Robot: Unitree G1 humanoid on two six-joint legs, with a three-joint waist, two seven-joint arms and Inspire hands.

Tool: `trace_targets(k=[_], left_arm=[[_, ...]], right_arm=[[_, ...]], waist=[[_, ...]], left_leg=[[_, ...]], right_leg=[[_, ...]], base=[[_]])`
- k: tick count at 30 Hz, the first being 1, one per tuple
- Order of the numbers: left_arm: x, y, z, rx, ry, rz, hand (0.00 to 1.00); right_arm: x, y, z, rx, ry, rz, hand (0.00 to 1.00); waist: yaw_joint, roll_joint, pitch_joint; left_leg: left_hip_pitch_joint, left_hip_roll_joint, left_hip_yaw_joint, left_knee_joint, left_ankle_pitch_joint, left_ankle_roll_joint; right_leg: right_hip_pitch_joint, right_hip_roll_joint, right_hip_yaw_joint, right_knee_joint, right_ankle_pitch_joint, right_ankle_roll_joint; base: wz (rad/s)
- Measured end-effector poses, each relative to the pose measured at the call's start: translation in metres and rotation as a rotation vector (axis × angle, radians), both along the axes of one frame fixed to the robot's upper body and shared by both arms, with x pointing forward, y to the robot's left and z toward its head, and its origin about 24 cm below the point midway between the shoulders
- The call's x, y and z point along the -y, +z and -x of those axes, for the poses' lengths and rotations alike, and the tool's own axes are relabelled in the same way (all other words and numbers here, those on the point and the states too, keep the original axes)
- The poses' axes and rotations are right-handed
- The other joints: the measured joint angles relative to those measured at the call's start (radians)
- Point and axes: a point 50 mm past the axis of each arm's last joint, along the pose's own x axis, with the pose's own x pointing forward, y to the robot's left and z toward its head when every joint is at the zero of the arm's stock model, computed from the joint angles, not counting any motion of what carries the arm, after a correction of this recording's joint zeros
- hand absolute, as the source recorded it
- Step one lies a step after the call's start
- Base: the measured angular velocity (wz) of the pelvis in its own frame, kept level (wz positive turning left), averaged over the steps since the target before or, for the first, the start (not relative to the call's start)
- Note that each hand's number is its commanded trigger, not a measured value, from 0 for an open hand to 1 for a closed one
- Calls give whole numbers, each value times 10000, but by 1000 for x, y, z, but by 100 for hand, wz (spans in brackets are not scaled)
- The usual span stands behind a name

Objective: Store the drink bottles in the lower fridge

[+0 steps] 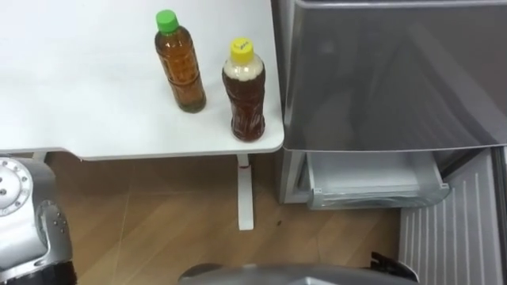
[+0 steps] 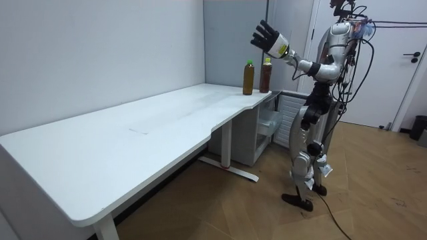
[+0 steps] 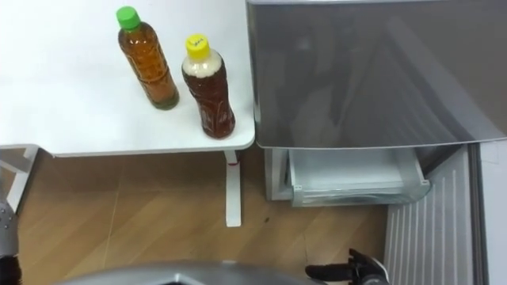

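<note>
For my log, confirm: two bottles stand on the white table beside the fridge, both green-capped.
Not both: the left eye view shows a yellow cap on the right bottle. The left bottle is green-capped; both stand on the white table beside the fridge.

The fridge (image 1: 380, 71) runs off the frame at 12 and 3 o'clock, and its grey upper part leaves most of the lower drawer (image 1: 372, 186) in view. The tabletop (image 1: 79, 95) is cut at 9 and 12 o'clock. At 5 o'clock the right hand (image 3: 348, 273) is clipped by the bottom edge.
</note>
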Motion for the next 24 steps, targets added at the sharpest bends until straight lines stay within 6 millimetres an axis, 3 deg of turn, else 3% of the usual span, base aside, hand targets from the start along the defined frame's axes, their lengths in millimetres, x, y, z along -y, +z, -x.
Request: trace_targets(k=[5, 7, 13, 19, 24], left_arm=[[21, 10, -11, -456, -1458, -1757, 0], [43, 17, -21, -326, -3068, -2226, 0], [83, 25, -33, -212, -6309, -3228, 0], [110, 23, -42, -367, -8924, -3448, 0], [123, 29, -48, -313, -10238, -4106, 0]], right_arm=[[0, 0, -1, 84, 117, -141, 0], [0, 0, -4, 127, 94, -196, 0], [1, 0, -12, 179, 374, -350, 0], [-2, 0, -21, 220, 784, -399, 0], [-2, 1, -23, 211, 825, -400, 0]], waist=[[-234, -2, 34], [-286, 19, 52], [-597, 58, 73], [-1026, 23, 87], [-1055, -6, 101]], left_leg=[[-39, -14, -45, -3, 0, -1], [-146, -22, -106, 5, 0, -1], [-220, -16, -65, 1, 2, 0], [-201, -2, -120, -21, 2, -2], [-204, 8, 9, -26, 2, -1]], right_leg=[[-5, 1, -88, -11, 0, 0], [-72, -1, -198, -14, 0, 0], [-198, -1, -67, -9, 1, 1], [-160, 12, -204, 22, 5, -5], [-193, -8, -180, 23, 6, -4]], base=[[4], [8], [-4], [4], [-3]])
